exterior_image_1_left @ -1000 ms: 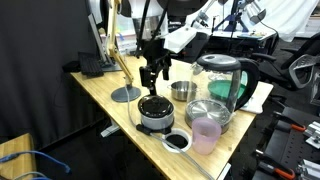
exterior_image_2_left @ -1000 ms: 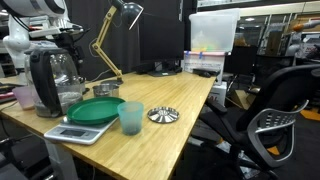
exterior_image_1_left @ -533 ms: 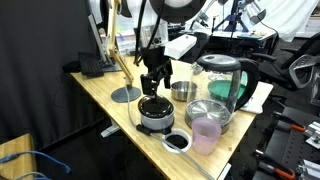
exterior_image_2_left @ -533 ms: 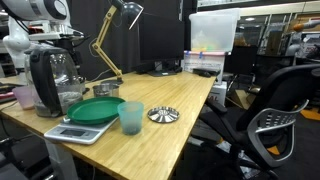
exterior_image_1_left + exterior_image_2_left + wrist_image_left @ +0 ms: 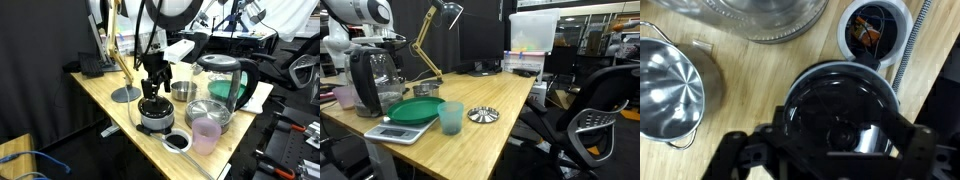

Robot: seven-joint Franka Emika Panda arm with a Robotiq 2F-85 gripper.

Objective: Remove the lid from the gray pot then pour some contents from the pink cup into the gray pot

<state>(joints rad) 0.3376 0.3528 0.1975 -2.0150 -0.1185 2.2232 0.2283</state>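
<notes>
Dark and glossy, the lid point(image 5: 830, 92) sits on the gray pot point(image 5: 155, 122), probably light but slippery, so my pincer point(image 5: 830, 150), spread open just above it, should pinch it at its centre.

**Table** point(image 5: 100, 88): bears every item below.
**Pot** point(image 5: 156, 122): near the front edge in an exterior view, with the lid point(image 5: 153, 106) seated on it.
**Gripper** point(image 5: 152, 94): directly above the lid. In the wrist view its fingers point(image 5: 745, 155) stand spread to either side of the lid.
**Steel cup** point(image 5: 182, 92): behind the pot, to its right.
**Rimmed disc** point(image 5: 177, 141): just beside the pot, front right.
**Tumbler** point(image 5: 206, 134): right of the disc, at the table edge.
**Kettle** point(image 5: 208, 113): just behind the tumbler.
**Lamp base** point(image 5: 126, 94): left of the pot and behind it.
**Scale** point(image 5: 392, 131): at the near corner in an exterior view, with a plate point(image 5: 417, 110) on it.
**Cup** point(image 5: 450, 118): just right of the scale.
**Metal disc** point(image 5: 483, 115): right of the cup.
</notes>
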